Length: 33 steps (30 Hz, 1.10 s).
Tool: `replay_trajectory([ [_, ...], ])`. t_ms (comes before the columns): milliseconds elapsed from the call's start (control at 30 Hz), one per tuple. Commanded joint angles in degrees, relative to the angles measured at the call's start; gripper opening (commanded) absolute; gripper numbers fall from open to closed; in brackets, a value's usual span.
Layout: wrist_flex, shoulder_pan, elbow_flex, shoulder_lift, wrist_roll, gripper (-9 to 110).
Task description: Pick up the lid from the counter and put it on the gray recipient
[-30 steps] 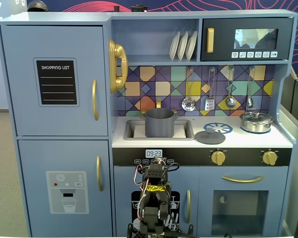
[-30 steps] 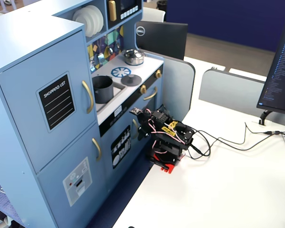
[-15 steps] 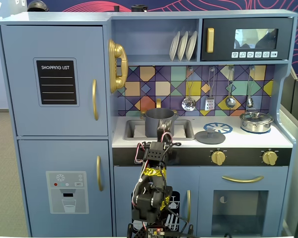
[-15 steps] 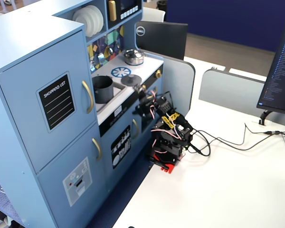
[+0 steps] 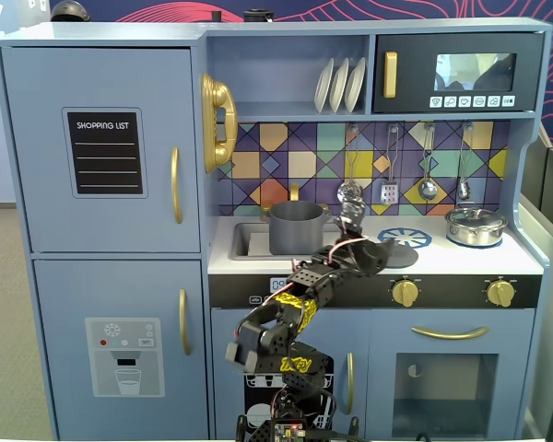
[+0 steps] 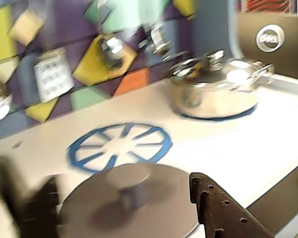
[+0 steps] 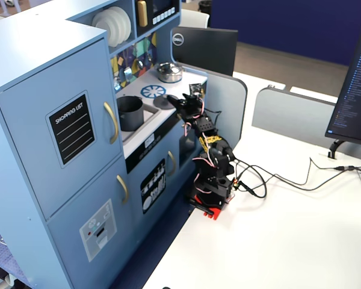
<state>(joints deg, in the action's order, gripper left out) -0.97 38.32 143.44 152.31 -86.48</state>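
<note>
The dark-gray lid (image 6: 154,213) with its small knob lies flat on the white counter (image 6: 268,134), just in front of the blue burner circle (image 6: 120,146). My gripper (image 6: 124,181) is open, low over the lid, with one finger (image 6: 223,210) to the lid's right and the other, blurred, to its left. In a fixed view the gripper (image 5: 376,259) covers part of the lid (image 5: 405,259). The gray pot (image 5: 295,227) stands in the sink to the left, uncovered. In another fixed view the lid (image 7: 161,102) lies between the pot (image 7: 130,112) and the gripper (image 7: 177,102).
A shiny silver lidded pot (image 5: 475,226) stands on the right burner. Utensils (image 5: 428,189) hang on the tiled back wall above the counter. A gray divider panel (image 7: 225,96) stands beside the arm.
</note>
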Motion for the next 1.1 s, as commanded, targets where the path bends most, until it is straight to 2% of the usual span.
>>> replay_trajectory([
  [0,-9.1,2.2,-1.1,-5.9,1.8,35],
  [433,-15.3,-1.5,-9.9,-24.5,-3.1,35],
  [1067,-19.5,-3.9,-20.2,-40.0,-7.3,33],
])
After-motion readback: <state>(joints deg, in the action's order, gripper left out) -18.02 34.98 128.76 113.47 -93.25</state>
